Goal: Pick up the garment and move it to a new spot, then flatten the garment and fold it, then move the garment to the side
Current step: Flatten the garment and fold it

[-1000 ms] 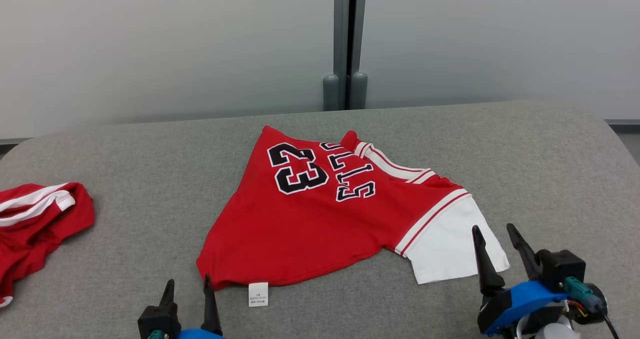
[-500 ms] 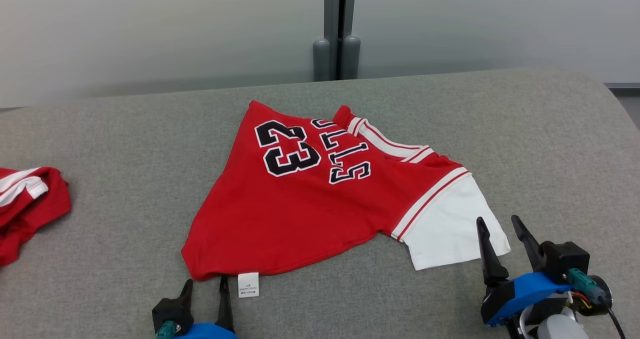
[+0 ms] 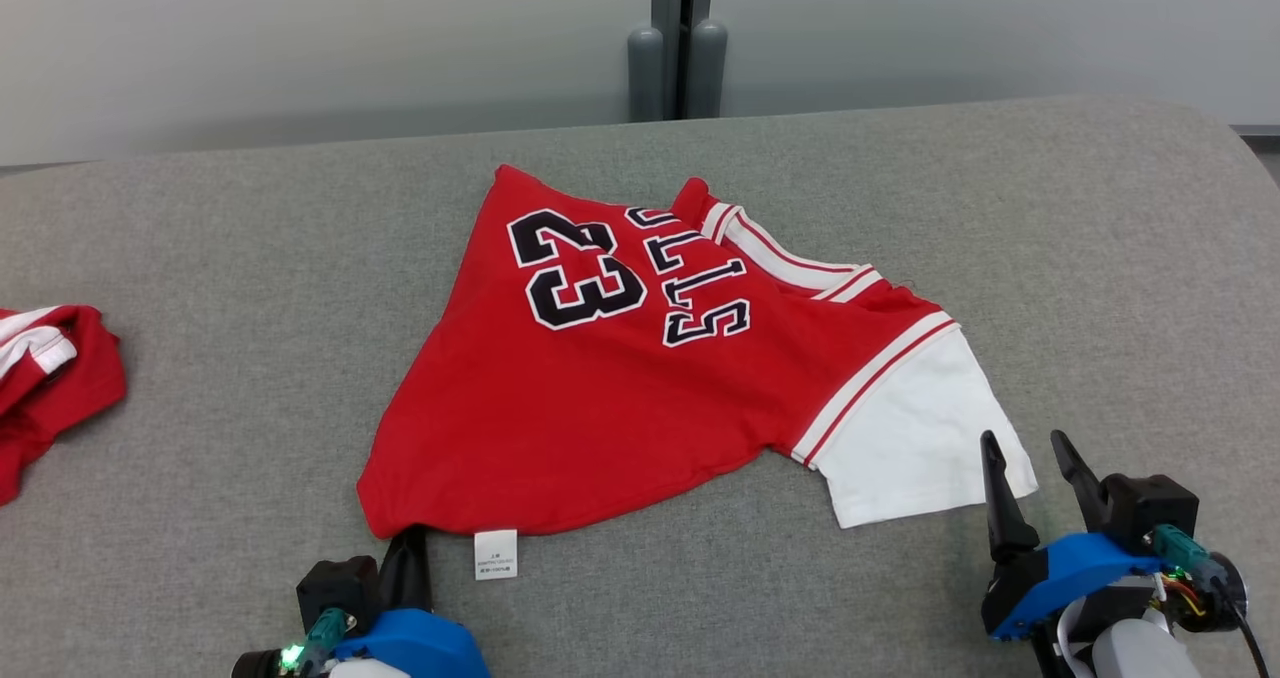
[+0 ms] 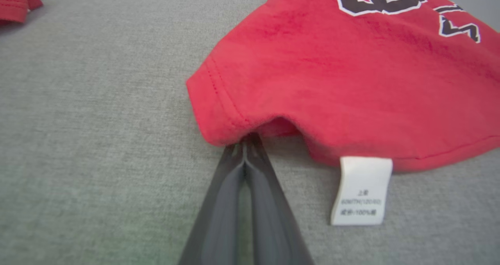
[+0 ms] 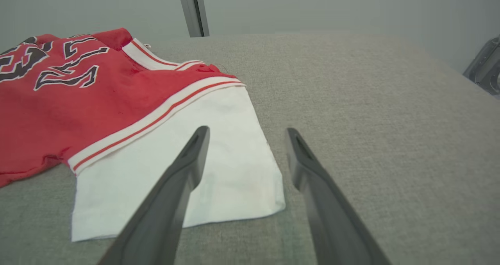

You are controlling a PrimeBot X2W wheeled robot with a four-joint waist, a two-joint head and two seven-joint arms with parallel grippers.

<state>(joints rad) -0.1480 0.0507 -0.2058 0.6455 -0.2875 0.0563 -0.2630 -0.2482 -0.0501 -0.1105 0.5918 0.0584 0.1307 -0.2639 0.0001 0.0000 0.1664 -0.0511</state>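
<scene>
The left tool (image 4: 245, 145) was pinched shut on the near hem corner of the jersey (image 3: 620, 398), which lay spread on the grey counter (image 3: 200, 258) ahead of both tools, its number facing up. A white label (image 4: 361, 190) hung from the hem just right of that tool's tips. The right tool (image 5: 247, 131) stood wide, holding nothing, its left finger over the white sleeve (image 5: 234, 159). Another red garment (image 3: 50, 378) lay well off to the left tool's left.

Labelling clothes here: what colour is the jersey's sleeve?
The sleeve is white; right wrist view shows it best.
</scene>
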